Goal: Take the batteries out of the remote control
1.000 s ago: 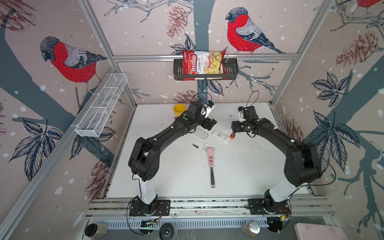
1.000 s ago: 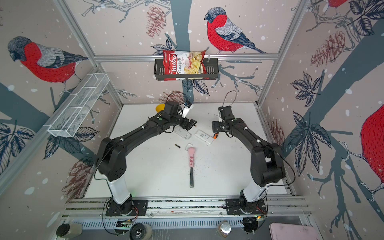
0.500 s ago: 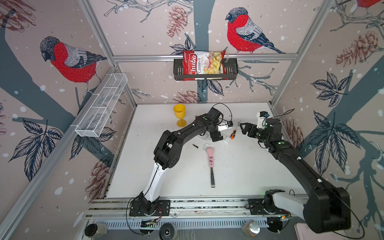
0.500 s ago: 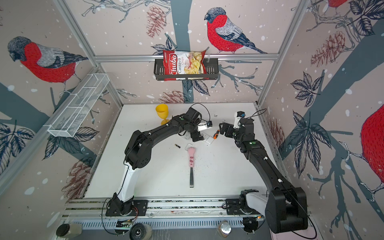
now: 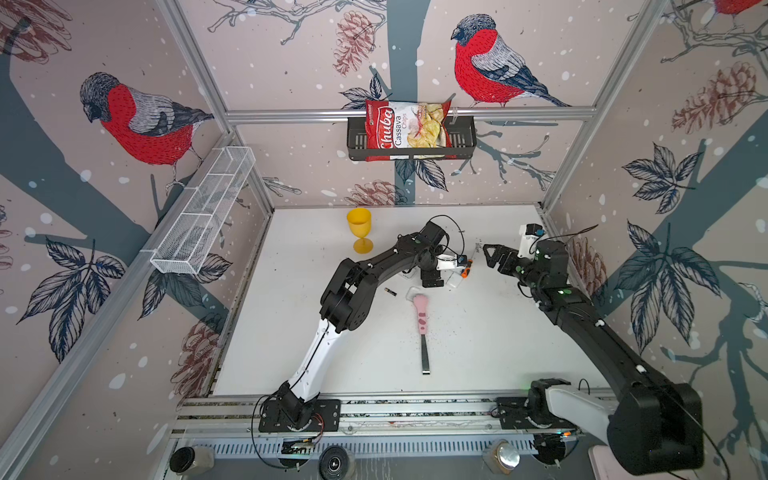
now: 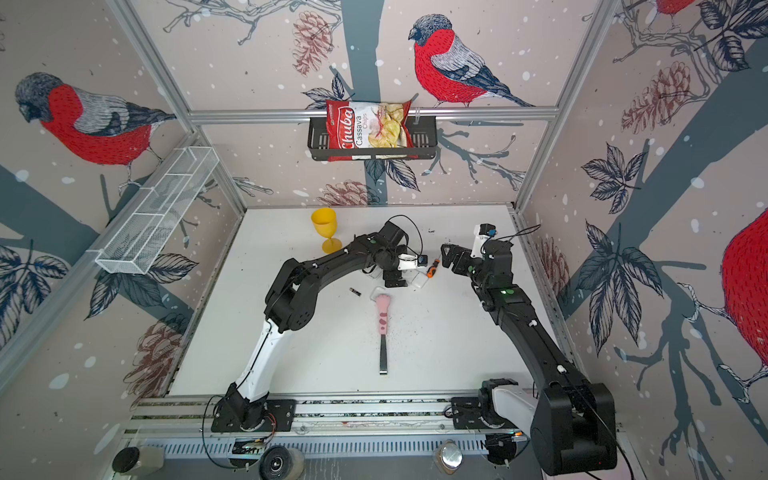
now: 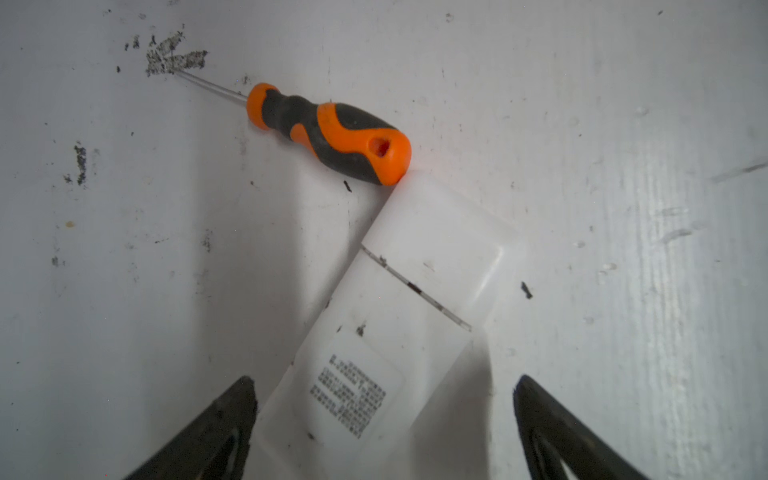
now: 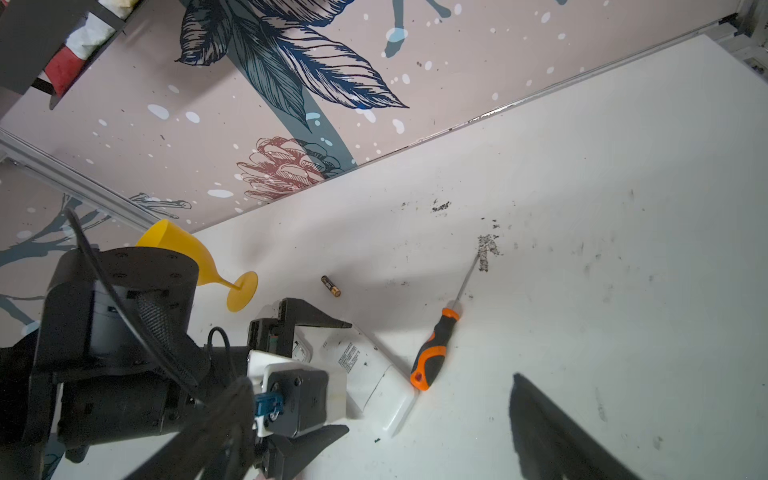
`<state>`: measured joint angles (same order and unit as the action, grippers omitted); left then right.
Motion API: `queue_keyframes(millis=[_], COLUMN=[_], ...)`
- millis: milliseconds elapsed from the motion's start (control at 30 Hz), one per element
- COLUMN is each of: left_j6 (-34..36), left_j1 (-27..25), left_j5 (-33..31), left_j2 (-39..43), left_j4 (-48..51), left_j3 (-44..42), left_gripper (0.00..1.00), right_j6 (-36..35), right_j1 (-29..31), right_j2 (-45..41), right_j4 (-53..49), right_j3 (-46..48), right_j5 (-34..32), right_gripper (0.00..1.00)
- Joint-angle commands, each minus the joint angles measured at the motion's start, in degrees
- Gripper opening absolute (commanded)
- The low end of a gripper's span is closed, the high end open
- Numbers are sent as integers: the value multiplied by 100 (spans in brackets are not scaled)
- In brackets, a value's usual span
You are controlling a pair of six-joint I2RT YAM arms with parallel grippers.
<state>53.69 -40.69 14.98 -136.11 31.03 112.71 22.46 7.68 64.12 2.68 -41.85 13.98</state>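
Note:
The white remote control [image 7: 399,316] lies back-up on the table [image 5: 478,345], its end touching the handle of the orange-and-black screwdriver [image 7: 332,137]. My left gripper [image 7: 384,379] is open, its fingers straddling the remote's near end without closing on it; both top views show it [image 5: 432,279] [image 6: 395,281]. One battery [image 5: 390,291] [image 6: 354,291] lies loose left of the remote. The right wrist view shows a battery [image 8: 331,286] between the goblet and the screwdriver [image 8: 434,353]; I cannot tell if it is the same one. My right gripper [image 5: 490,256] [image 6: 446,256] [image 8: 380,379] hangs open and empty, right of the screwdriver.
A yellow goblet [image 5: 359,232] stands at the back, left of the arms. A pink-handled tool [image 5: 422,320] lies in front of the remote, a clear plastic piece [image 5: 412,291] at its top. A wire basket [image 5: 203,212] and a black shelf with a chips bag [image 5: 409,129] hang on the walls.
Over the last second my left gripper swung right to sit over the remote. The right gripper drew back to the right from the screwdriver and opened wider. Little has moved in the last half second.

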Motion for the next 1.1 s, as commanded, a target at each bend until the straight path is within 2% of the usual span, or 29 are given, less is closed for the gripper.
queue_keyframes(millis=[0, 200, 567, 800, 1067], left_j6=[205, 246, 51, -12, -85], left_j1=[31, 156, 259, 255, 293], left_j5=[31, 251, 487, 427, 341], left_j2=[-163, -622, -853, -745, -468], left_j4=[213, 751, 836, 856, 899], left_j3=[238, 914, 777, 507, 77], left_gripper=[96, 96, 95, 90, 75], right_j6=[98, 124, 123, 126, 161], right_j1=[-62, -135, -172, -179, -177], right_j2=[-9, -103, -84, -129, -148], right_j4=[304, 408, 409, 422, 490], right_j3=[18, 161, 174, 191, 235], right_j5=[112, 70, 88, 57, 101], right_gripper=[95, 95, 95, 95, 95])
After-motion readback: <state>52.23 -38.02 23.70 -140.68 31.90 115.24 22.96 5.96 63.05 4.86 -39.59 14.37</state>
